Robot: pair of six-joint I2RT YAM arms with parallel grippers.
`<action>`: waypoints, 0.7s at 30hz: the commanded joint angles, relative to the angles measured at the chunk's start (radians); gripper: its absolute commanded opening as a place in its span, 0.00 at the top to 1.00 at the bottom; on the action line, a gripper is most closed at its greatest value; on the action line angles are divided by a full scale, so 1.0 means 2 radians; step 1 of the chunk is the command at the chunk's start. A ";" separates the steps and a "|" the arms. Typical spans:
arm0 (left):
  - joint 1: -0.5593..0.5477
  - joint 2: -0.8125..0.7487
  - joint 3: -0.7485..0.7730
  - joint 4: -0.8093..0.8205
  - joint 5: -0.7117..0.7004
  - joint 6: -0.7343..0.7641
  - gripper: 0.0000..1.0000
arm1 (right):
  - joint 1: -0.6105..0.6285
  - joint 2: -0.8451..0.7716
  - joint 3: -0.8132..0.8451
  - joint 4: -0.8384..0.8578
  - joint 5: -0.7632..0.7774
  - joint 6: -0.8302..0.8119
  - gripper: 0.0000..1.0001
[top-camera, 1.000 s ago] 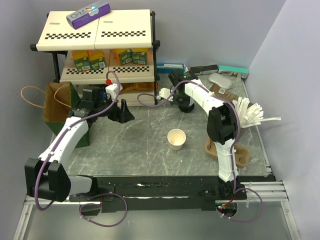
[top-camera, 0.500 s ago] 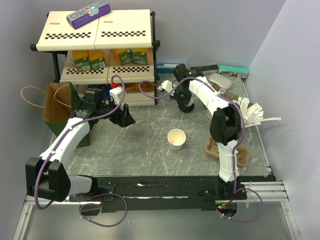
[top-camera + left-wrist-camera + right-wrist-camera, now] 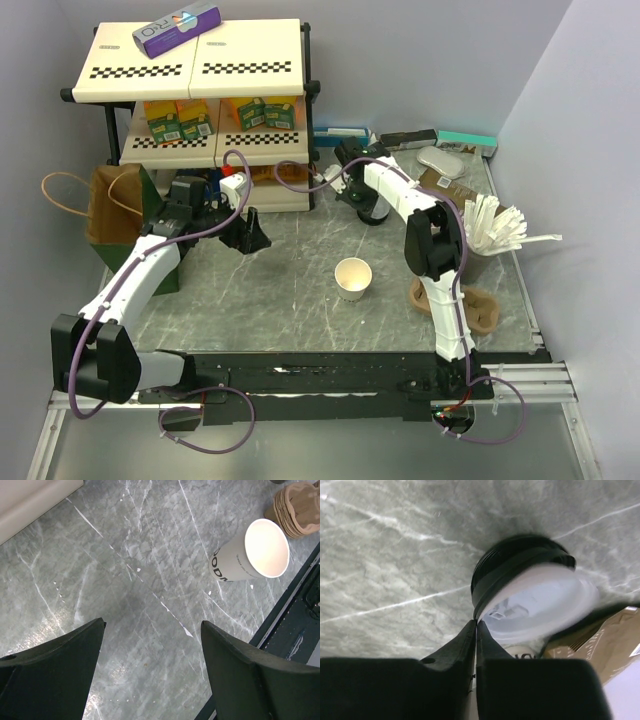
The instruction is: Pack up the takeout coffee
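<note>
right hand (image 3: 476, 624) shifted back left, fingers almost together at rim of white lid (image 3: 540, 600); grip unclear. left hand (image 3: 152, 624) spread wide, edged toward cup (image 3: 255, 552), upright and empty mid-worktop (image 3: 125, 555). lidding likely next; cup not yet packed.

you've got a white cup (image 3: 250, 552), pale tan inside, black lettering. table (image 3: 280, 290) is grey marble with white veining. pulp tray (image 3: 300, 507) brown, paper bag (image 3: 108, 205) brown too. shelf (image 3: 190, 55) cream with black-and-white checker strips.

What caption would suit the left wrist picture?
Left claw open above marble table; white paper cup stands ahead, near stacked pulp trays.
</note>
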 commanded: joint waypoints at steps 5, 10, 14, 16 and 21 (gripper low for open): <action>-0.002 0.001 0.007 0.017 0.003 0.004 0.16 | 0.005 -0.047 0.000 -0.021 -0.010 -0.041 0.79; -0.003 0.002 0.001 0.027 0.007 -0.004 0.16 | 0.005 -0.097 -0.091 0.028 -0.004 -0.179 0.78; -0.003 0.001 0.001 0.028 0.006 -0.007 0.16 | 0.002 -0.121 -0.130 0.062 0.002 -0.257 0.77; -0.003 0.001 0.000 0.028 0.004 -0.005 0.16 | 0.000 -0.117 -0.122 0.066 -0.001 -0.274 0.77; -0.003 -0.004 -0.003 0.024 0.001 -0.002 0.16 | -0.002 -0.072 -0.054 -0.001 -0.050 -0.263 0.79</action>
